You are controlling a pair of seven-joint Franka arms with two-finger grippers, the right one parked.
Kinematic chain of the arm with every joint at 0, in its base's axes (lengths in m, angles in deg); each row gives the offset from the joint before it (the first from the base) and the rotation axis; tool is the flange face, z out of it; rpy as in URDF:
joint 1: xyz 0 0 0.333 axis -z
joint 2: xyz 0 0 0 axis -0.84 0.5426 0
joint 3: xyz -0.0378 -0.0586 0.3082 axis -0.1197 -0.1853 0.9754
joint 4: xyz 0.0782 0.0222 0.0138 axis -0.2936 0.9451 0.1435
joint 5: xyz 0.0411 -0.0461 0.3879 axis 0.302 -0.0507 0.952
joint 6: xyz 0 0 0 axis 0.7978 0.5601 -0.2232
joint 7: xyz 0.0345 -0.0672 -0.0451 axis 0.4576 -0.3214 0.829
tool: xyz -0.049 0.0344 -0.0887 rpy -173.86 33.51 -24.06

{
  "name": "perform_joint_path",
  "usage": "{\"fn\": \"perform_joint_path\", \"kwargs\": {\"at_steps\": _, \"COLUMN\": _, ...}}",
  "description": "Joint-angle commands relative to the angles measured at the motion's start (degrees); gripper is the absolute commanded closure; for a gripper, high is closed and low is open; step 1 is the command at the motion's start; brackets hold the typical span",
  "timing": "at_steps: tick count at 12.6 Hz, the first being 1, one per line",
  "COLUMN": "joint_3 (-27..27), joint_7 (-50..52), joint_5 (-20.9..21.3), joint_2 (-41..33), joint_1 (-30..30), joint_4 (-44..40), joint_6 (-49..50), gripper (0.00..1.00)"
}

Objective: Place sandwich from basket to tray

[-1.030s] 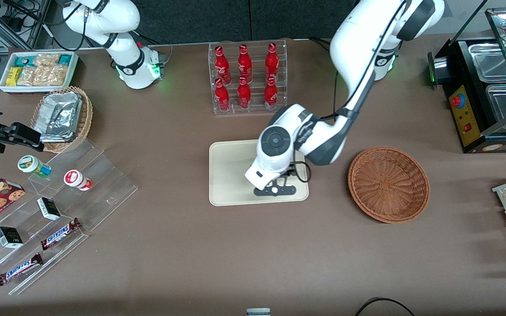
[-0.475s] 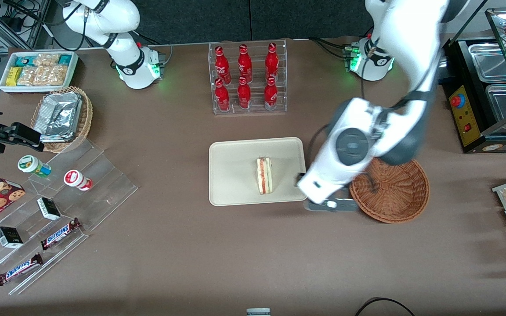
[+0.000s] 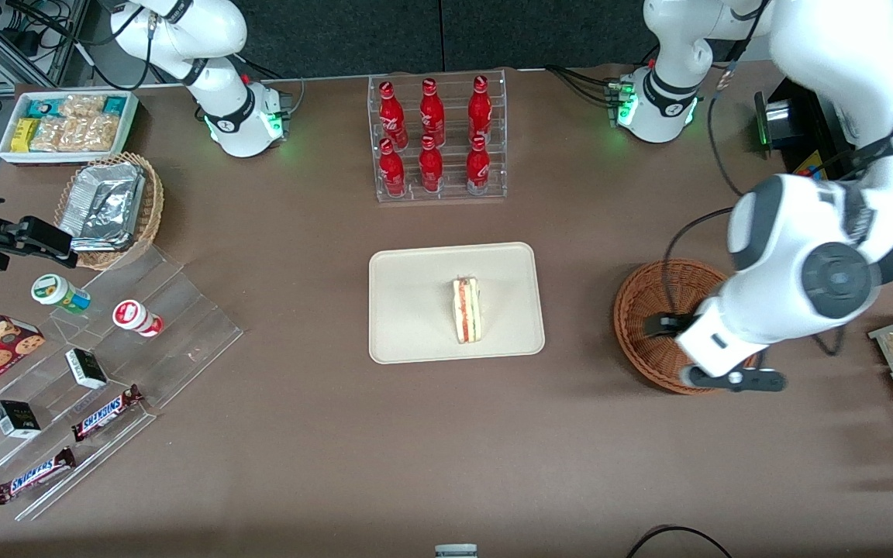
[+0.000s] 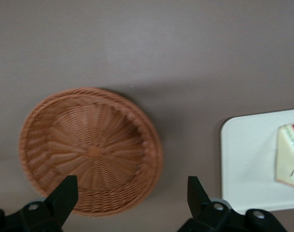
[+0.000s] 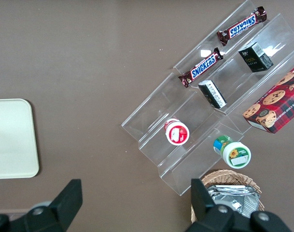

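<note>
The gripper (image 3: pixel 729 379) hangs above the basket (image 3: pixel 660 310), toward the working arm's end of the worktop. Its jaws stand wide apart with nothing between them; the left wrist view shows the two dark fingertips (image 4: pixel 64 193) spread well clear of each other, with the basket (image 4: pixel 91 150) below them and nothing in it. Nearer the middle of the worktop, beside the basket and apart from it, lies the tray (image 3: pixel 408 310). The sandwich (image 3: pixel 467 310) rests on the tray, near the middle, its red and green filling edge showing upward. In the left wrist view the sandwich (image 4: pixel 289 157) sits on the tray (image 4: pixel 245 159), well apart from the gripper (image 4: pixel 130 195). Toward the worktop's edge farthest from the front camera stands a clear rack of red bottles (image 3: pixel 435 136).
</note>
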Motion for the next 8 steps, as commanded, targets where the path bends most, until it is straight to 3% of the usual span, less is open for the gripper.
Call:
{"fn": "perform_joint_path", "kwargs": {"at_steps": 1, "joint_3": -0.61, "joint_7": -4.53, "joint_5": -0.45, "joint_2": -7.96, "joint_1": -3.26, "joint_4": 6.91, "joint_6": 0.55, "gripper": 0.0}}
{"fn": "perform_joint_path", "kwargs": {"at_steps": 5, "joint_3": -0.52, "joint_7": -6.47, "joint_5": 0.17, "joint_2": -18.15, "joint_1": -7.22, "joint_4": 16.31, "joint_6": 0.46, "gripper": 0.0}}
{"fn": "perform_joint_path", "kwargs": {"at_steps": 8, "joint_3": -0.17, "joint_7": -6.74, "joint_5": 0.6, "joint_2": -23.61, "joint_1": -8.54, "joint_4": 18.44, "joint_6": 3.7, "gripper": 0.0}}
